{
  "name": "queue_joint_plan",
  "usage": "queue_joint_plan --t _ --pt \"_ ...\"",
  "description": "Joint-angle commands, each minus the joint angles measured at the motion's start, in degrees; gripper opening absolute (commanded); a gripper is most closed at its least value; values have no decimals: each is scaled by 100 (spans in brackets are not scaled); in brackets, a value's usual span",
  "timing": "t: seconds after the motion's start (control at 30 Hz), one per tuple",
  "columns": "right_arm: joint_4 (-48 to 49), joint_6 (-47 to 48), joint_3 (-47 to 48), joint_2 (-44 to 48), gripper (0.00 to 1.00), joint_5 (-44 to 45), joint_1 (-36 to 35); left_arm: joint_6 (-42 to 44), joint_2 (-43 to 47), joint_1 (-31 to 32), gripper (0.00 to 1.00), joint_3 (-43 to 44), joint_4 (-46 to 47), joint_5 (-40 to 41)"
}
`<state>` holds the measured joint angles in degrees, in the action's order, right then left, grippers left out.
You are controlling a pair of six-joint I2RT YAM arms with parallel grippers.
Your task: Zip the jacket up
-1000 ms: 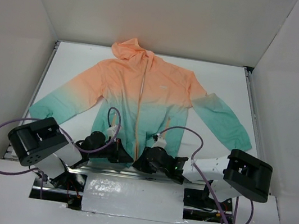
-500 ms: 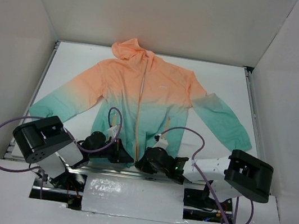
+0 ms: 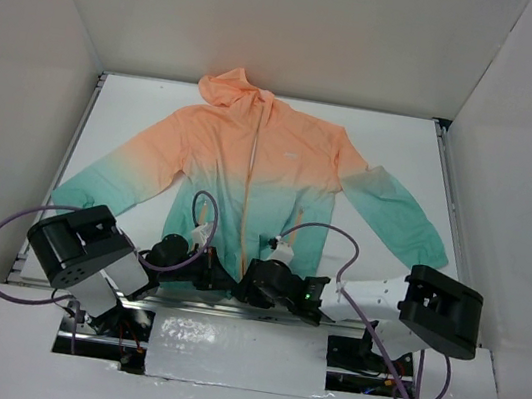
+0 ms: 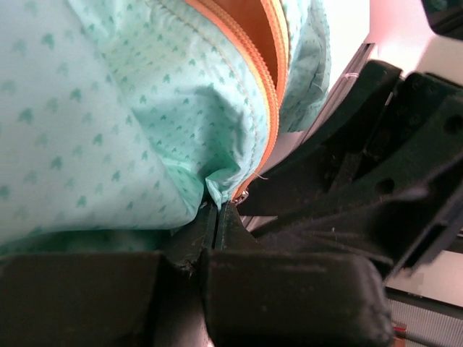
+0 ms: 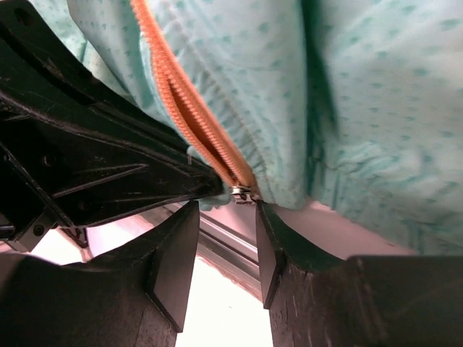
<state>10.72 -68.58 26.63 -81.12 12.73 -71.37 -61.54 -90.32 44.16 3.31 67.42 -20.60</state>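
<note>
— Where do we have the jacket (image 3: 249,177)?
— Spread flat on the table (image 3: 397,139), hood away from us, teal hem at the near edge.
— Our left gripper (image 4: 218,217)?
— Jaws pressed together, pinching the hem at the foot of the zipper (image 4: 248,54).
— And our right gripper (image 5: 226,217)?
— Jaws parted, holding nothing; the slider (image 5: 242,192) sits just above the gap between them.

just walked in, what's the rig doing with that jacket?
Both arms are at the hem of the jacket, which lies flat on the table, hood away from them. The left gripper is shut on the teal fabric beside the bottom of the zipper. The right gripper is open, its fingers either side of the metal piece at the zipper's end. The zipper looks open at the hem, so zipping hasn't started.
</note>
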Motion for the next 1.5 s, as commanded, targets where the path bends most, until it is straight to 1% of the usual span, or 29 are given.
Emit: queue_joint_plan --t 0.0,0.1,0.3,0.37,0.47,0.53,0.6,0.67,0.7,0.77,0.8,0.9,1.13,1.23,1.3,1.47 --pt "-711 -77 386 -272 44 484 -113 45 -108 31 0 20 465 -243" --pt "-1263 -244 588 -360 43 756 -192 54 -117 31 0 20 483 -252" --pt "-1642 -455 703 -404 35 1003 -228 63 -161 31 0 38 518 -269" --pt "-1757 -516 764 -422 30 1099 -237 63 -161 31 0 38 518 -269" --pt "-2038 -595 861 -466 28 1205 -263 63 -152 31 0 38 518 -278" --pt "-2162 -596 896 -492 22 1267 -272 72 -135 31 0 29 518 -278" --pt "-2066 -587 861 -466 15 1249 -263 80 -117 31 0 21 483 -260" --pt "-1960 -534 782 -387 18 1214 -263 89 -108 31 0 21 474 -252" --pt "-1986 -517 782 -369 26 1214 -263 89 -108 31 0 20 483 -260" --pt "-2091 -473 878 -387 34 1214 -263 81 -117 31 0 20 500 -260" --pt "-2187 -455 922 -404 40 1223 -272 89 -108 31 0 20 518 -260" --pt "-2285 -332 1072 -483 43 1206 -281 81 -143 40 0 29 535 -287" --pt "-2171 -323 1107 -650 41 1222 -298 63 -170 40 0 38 615 -322" --pt "-2442 -332 1414 -1001 38 1258 -307 63 -187 40 0 38 667 -348" --pt "-2715 -375 1668 -1274 34 1293 -316 63 -196 31 0 38 667 -348" --pt "-3031 -533 1819 -1424 29 1451 -316 72 -214 40 0 38 720 -383"
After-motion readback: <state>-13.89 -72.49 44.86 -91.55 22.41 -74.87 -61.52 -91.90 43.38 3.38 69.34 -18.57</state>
